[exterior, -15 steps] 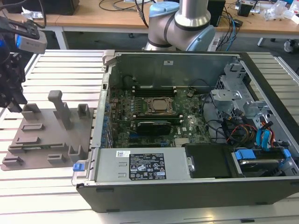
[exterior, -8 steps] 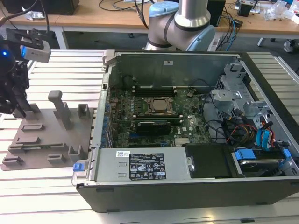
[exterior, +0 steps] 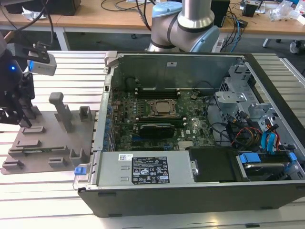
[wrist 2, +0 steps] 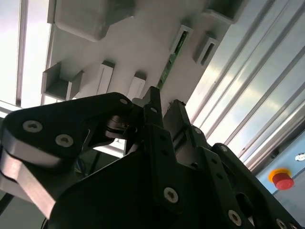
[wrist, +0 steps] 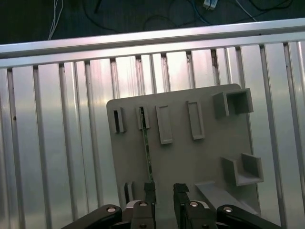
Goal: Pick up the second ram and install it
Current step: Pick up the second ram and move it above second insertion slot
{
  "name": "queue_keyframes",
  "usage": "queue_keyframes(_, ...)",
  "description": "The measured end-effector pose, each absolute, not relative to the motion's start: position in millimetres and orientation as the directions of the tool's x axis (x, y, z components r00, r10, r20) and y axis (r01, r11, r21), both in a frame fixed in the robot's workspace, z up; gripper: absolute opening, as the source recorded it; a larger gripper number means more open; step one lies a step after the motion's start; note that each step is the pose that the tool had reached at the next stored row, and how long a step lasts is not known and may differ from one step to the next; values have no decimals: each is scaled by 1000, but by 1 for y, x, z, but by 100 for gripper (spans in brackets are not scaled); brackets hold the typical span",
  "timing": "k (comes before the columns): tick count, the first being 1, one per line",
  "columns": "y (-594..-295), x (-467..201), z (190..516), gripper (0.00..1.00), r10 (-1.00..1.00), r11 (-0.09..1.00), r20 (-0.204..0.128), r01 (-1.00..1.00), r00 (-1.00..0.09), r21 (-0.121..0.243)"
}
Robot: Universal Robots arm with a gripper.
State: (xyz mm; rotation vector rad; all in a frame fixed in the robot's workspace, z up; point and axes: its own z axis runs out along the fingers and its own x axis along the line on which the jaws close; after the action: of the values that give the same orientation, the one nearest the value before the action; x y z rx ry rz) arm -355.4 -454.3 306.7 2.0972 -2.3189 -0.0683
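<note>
Closest in the exterior view, the computer case (exterior: 190,186); my pincer (exterior: 22,120) hangs over the grey tray (exterior: 52,148). First wrist view: pincer (wrist: 165,193) released, second ram (wrist: 148,152) standing edgewise in the tray at one fingertip (wrist: 150,192). Second wrist view: fingers (wrist 2: 153,102) apart.

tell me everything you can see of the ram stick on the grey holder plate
The second ram is a thin, long green circuit-board strip seen edge-on, standing on its long edge on the grey holder plate. Its far end sits in a small raised slot of the plate. Its near end runs up to the gripper, whose fingers stand apart; whether one touches it cannot be told. It looks straight and not lifted.
</note>
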Motion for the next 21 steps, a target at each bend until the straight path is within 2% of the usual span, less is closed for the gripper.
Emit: queue_keyframes(21,-456,-355,250,30,-995,99,-19,-994,-100,42)
